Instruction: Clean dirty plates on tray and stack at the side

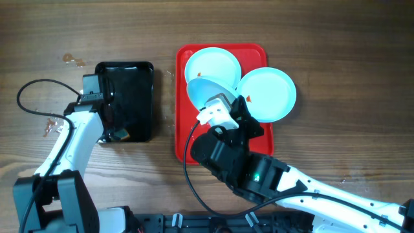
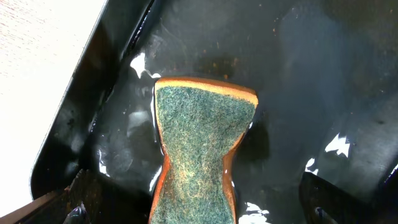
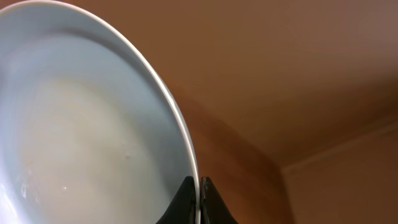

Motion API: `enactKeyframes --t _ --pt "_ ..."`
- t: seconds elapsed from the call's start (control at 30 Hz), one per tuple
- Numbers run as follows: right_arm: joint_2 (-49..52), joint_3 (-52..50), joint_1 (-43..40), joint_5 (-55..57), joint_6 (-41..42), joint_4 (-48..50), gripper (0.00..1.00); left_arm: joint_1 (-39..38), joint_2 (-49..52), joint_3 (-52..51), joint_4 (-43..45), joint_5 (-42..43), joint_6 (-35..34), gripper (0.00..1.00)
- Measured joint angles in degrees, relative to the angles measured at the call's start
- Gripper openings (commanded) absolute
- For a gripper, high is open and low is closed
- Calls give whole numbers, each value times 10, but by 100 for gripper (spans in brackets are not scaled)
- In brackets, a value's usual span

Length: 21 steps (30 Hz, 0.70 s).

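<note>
The red tray (image 1: 184,139) holds three pale-blue plates. One plate (image 1: 217,61) lies at its far left with a small orange spot. Another plate (image 1: 272,94) lies at the right, overhanging the tray's edge, with a spot near its rim. My right gripper (image 1: 217,110) is shut on the rim of the third plate (image 1: 206,87) and holds it tilted above the tray. The right wrist view shows the fingers (image 3: 199,186) pinching that plate (image 3: 81,137). My left gripper (image 2: 199,211) is open, its fingers either side of a green-and-orange sponge (image 2: 202,130).
A black tray (image 1: 139,84) with a film of water stands left of the red tray; the sponge (image 1: 121,134) lies at its near end. The left arm's cable loops over the wooden table (image 1: 349,39) at the far left.
</note>
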Motion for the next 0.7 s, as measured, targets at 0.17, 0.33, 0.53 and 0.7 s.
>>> enactKeyframes --t 0.17,0.33,0.53,0.7 --pt "0 0 5 21 -42 10 4 0 0 0 0 0 0 100" --pt "0 0 5 27 -53 10 4 0 0 0 0 0 0 100" --pt "0 0 5 29 -59 10 4 0 0 0 0 0 0 100" --pt "0 0 5 29 -59 10 4 0 0 0 0 0 0 100"
